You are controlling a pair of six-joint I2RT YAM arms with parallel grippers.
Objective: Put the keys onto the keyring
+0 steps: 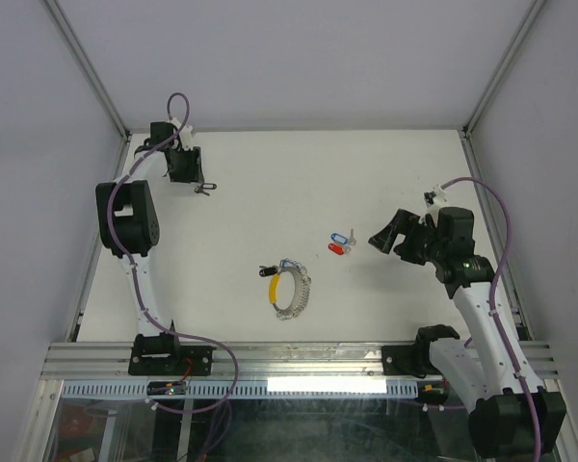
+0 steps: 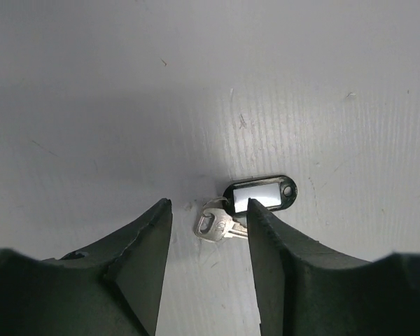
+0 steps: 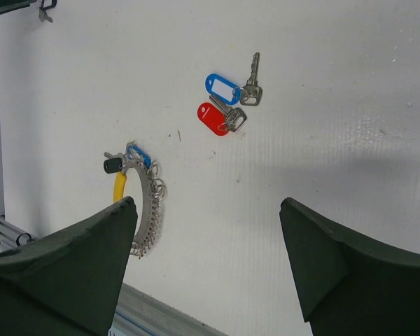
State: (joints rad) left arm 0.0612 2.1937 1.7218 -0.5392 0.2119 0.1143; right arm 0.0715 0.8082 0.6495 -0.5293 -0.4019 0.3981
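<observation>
The top view looks down on the whole counter from behind. The left wrist view sits close. The right, farther off, shares the keyring with the top view.

The keyring is a yellow arc joined to a silvery-grey, beaded-looking stretch, with black and blue bits at one end. Right of the keyring on the white counter lie a silvery blue-tagged key and a red-tagged key. Far left of it is a silvery black-tagged key with a white label.
</observation>
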